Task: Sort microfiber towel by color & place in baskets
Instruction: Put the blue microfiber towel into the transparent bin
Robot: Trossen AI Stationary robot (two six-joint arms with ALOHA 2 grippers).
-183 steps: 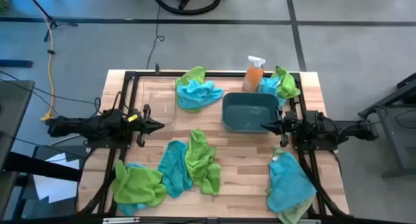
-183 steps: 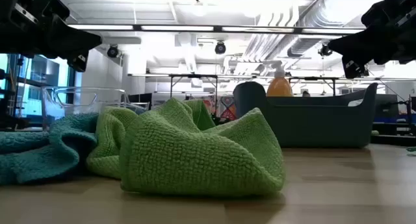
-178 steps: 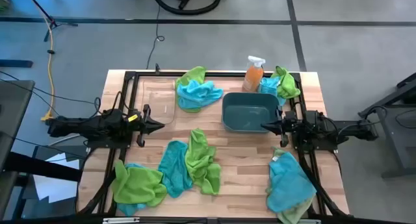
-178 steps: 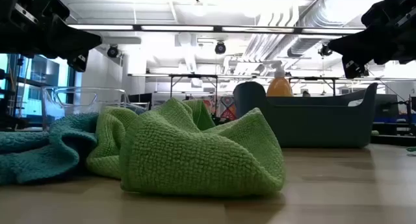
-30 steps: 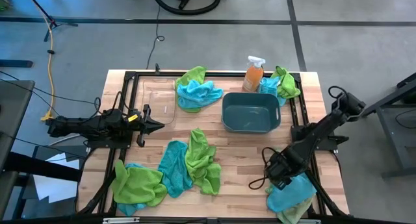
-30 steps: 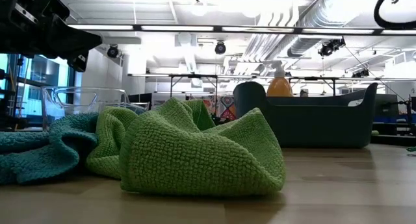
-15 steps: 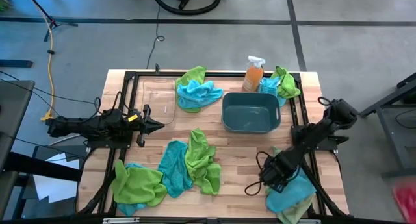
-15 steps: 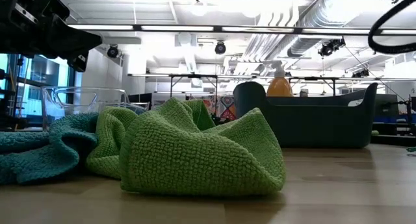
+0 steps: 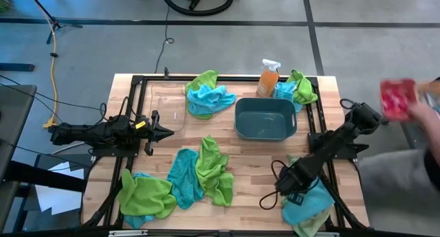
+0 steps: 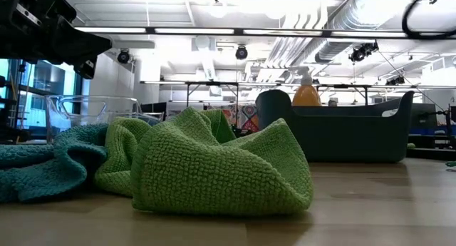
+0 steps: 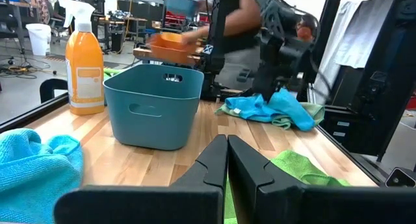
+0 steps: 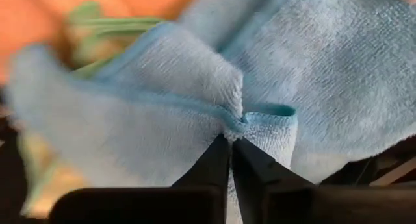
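Teal tub [image 9: 265, 119] sits up-table from my right gripper [image 9: 289, 191], well apart; nothing visible inside. Clear bin [image 9: 167, 110] lies just ahead of my left gripper [image 9: 167, 133]; I see no towel in it.

Blue towel [image 12: 195, 100]: soft pile, stitched hem, bunched into a ridge at my right fingertips, green towel [image 12: 97, 23] beneath its far edge. Right jaws pinched together on that fold. Left jaws pressed shut on nothing, hovering over bare table [image 9: 247, 161].

Versus one second back: right jaws were wide apart above the same heap; now clamped.
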